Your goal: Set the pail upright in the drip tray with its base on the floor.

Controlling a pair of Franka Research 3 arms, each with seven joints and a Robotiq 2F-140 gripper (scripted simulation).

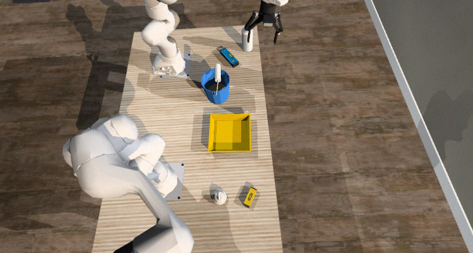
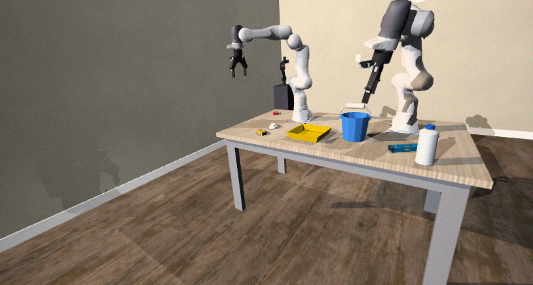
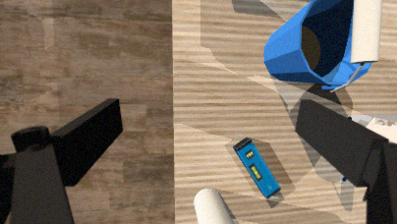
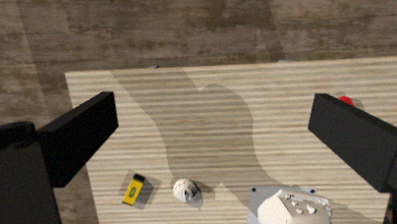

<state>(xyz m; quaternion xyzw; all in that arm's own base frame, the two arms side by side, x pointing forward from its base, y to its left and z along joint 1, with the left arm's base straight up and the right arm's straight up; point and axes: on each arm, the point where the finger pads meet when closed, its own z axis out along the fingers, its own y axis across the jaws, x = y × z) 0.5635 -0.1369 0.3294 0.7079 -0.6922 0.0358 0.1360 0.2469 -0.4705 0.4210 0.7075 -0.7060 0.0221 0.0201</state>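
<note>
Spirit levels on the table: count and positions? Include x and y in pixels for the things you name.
2. Blue one (image 1: 228, 56) (image 2: 403, 147) (image 3: 256, 167) between pail (image 1: 218, 94) (image 2: 354, 127) (image 3: 290, 49) and white bottle (image 1: 247, 42) (image 2: 427, 147) (image 3: 213, 206); yellow one (image 1: 250, 197) (image 2: 261, 132) (image 4: 133, 190) beside the small white object (image 1: 219, 197) (image 2: 273, 126) (image 4: 185, 190). Others could be hidden behind the arm covering part of the top view.

From my station I observe the pail (image 1: 217, 92) (image 2: 355, 126) (image 3: 302, 49): blue, faceted, open-topped, white grip on its raised wire handle, standing upright on the surface (image 1: 194, 172) (image 2: 335, 154) (image 3: 211, 123) (image 4: 133, 123), outside the drip tray (image 1: 229, 133) (image 2: 308, 133) and near it. I record the tray as yellow, shallow, rectangular, lying flat, its floor bare.
</note>
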